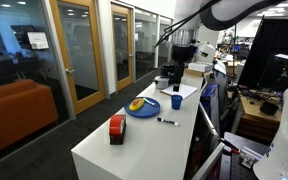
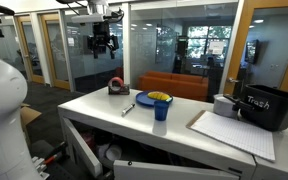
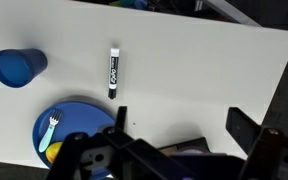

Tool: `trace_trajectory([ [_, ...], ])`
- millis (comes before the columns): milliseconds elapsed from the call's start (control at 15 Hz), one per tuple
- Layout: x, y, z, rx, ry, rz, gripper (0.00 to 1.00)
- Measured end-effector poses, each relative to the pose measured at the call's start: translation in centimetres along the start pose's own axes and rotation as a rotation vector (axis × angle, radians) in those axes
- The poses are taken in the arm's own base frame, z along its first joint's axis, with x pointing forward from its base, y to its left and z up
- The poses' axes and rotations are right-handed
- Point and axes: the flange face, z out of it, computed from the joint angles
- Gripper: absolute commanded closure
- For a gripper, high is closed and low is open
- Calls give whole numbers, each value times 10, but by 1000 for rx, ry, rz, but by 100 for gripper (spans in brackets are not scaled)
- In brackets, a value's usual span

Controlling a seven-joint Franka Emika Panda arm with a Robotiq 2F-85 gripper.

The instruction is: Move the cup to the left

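The small dark-blue cup stands upright on the white table, just beside the blue plate. It also shows in an exterior view and at the upper left of the wrist view. My gripper hangs high above the table, open and empty. It also shows in an exterior view. In the wrist view its fingers are spread wide over bare table, well to the right of the cup.
The blue plate holds yellow food and a fork. A black marker lies between cup and gripper. A red-and-black boxy object sits near one table end. A black trash bin and a sheet of paper are at the opposite end.
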Motion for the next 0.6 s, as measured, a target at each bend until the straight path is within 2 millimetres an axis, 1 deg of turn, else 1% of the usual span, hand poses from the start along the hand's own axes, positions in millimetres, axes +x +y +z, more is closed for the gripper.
trace_trajectory([
  [400,1,0,1,0,1,0,0],
  [600,12,0,8,2,26,3,0],
])
